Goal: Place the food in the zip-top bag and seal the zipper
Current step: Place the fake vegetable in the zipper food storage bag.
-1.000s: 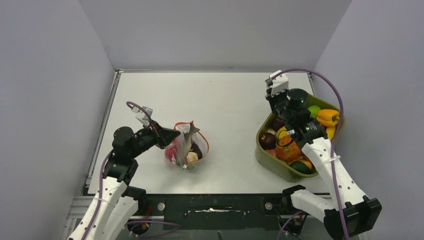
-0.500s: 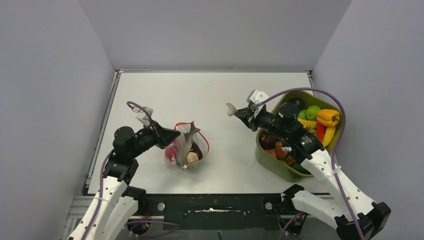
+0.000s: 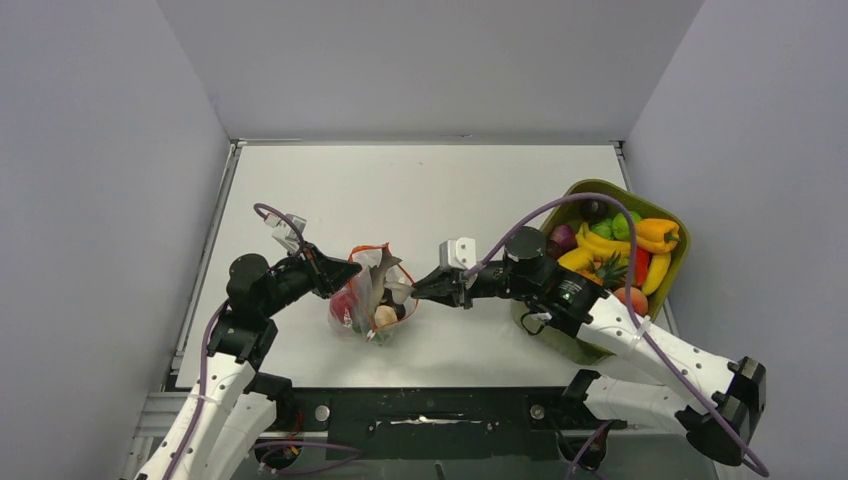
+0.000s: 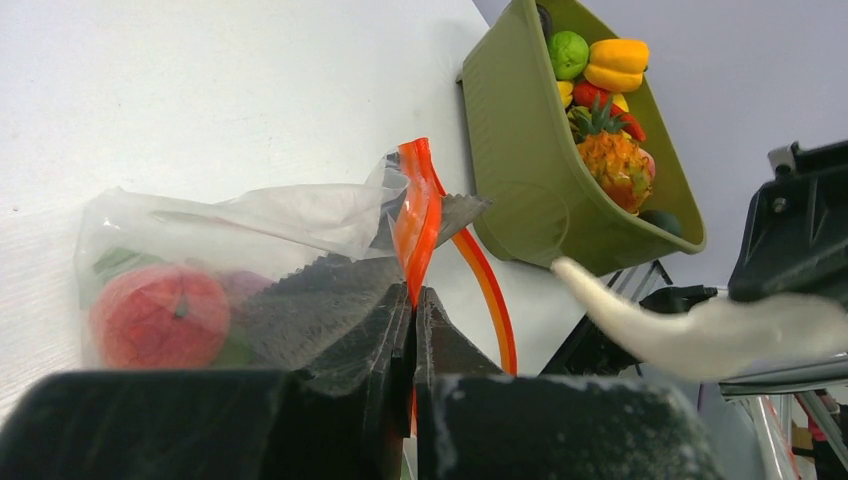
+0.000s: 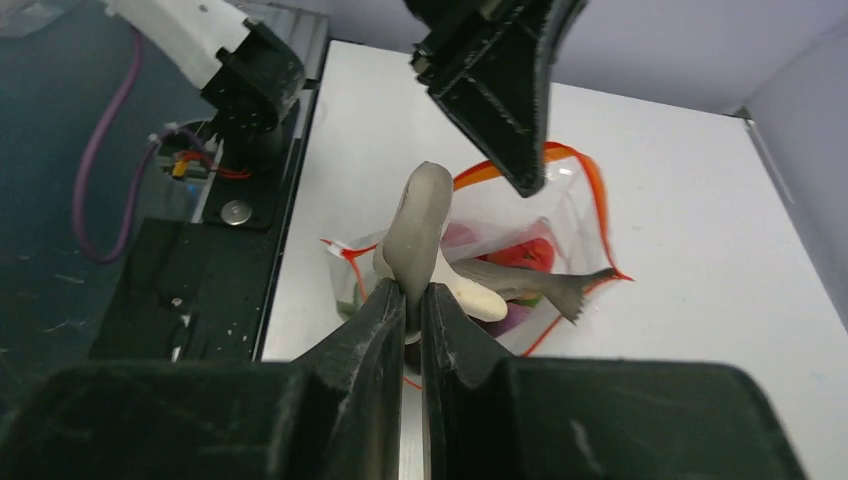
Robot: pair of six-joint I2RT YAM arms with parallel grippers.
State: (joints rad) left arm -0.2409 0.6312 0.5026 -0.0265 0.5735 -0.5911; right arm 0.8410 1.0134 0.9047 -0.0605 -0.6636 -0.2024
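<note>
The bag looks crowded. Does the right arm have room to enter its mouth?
Likely yes: the left gripper pinches the zipper up; the zip-top bag gapes ahead of the right gripper and grey piece; a fish tail pokes out.

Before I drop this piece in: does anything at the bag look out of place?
Yes. The grey toy fish in the zip-top bag lies askew, its tail poking out over the zipper; left so, it would likely block sealing. The left gripper pinches that zipper.
</note>
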